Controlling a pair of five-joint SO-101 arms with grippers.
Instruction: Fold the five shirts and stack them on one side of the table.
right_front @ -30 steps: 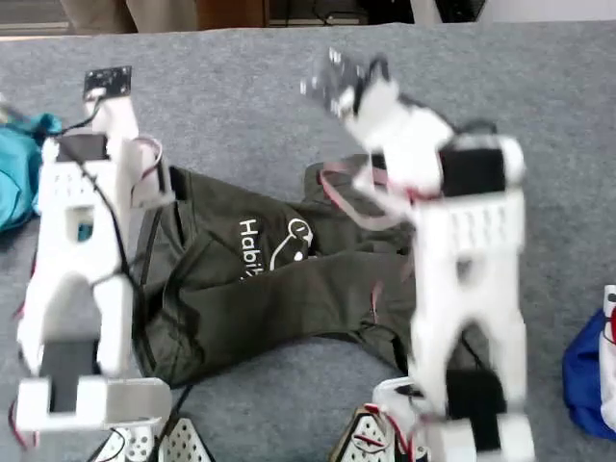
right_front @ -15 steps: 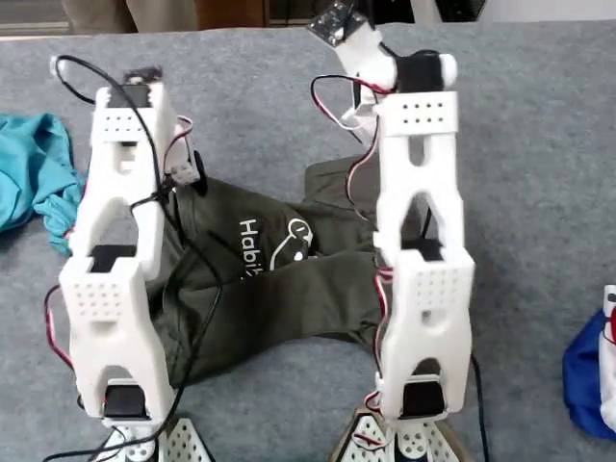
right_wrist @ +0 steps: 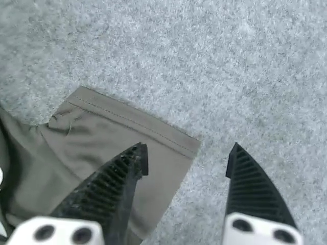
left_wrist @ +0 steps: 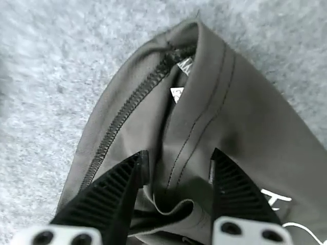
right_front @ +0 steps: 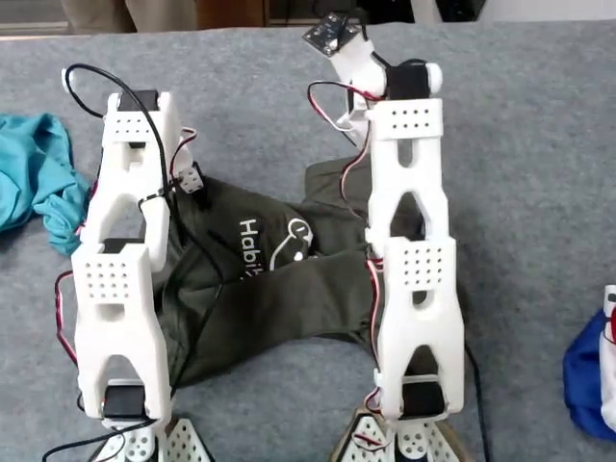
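Observation:
An olive shirt (right_front: 269, 279) with white print lies crumpled in the middle of the grey table. My left gripper (left_wrist: 179, 158) is open low over its bottom hem, with a ridge of olive cloth running between the fingers. In the high view the left gripper (right_front: 190, 180) sits at the shirt's far left corner. My right gripper (right_wrist: 188, 152) is open above the hem corner of the shirt's sleeve (right_wrist: 102, 148), one finger over cloth and the other over bare table. The right arm (right_front: 404, 192) stretches across the shirt's right side.
A teal shirt (right_front: 34, 178) is bunched at the left edge of the table. A blue shirt (right_front: 585, 380) lies at the right edge. Bare grey table (right_front: 539, 144) spreads behind and to the right of the olive shirt.
Both arms have swung from a raised, folded pose to stretch out low over the olive shirt. The shirt itself has not moved.

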